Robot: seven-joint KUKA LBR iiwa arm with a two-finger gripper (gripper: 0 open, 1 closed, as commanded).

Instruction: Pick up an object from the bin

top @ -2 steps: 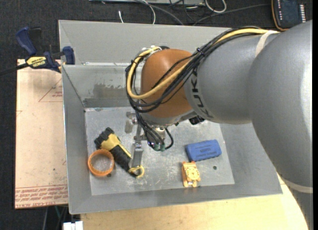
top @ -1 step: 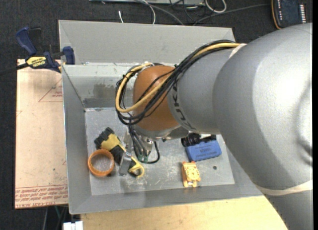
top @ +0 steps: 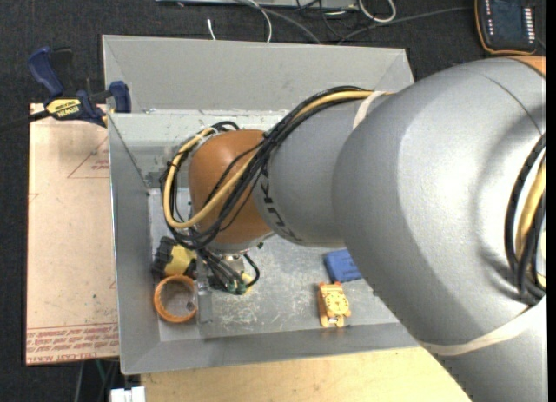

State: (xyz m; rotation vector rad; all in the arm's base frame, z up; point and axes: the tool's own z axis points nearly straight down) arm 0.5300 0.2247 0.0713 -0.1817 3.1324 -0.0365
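My gripper is low in the bin's front left corner, under the arm's orange cover. An orange ring, like a tape roll, lies flat on the floor right against the gripper's left side. Just behind the ring sits a small yellow and black thing, partly hidden by cables. A small dark thing with a green bit lies at the gripper's right. I see nothing held.
A blue block lies mid-floor to the right, partly under the arm. A small orange and yellow toy-like piece rests near the front wall. The thick arm covers much of the bin's middle and right.
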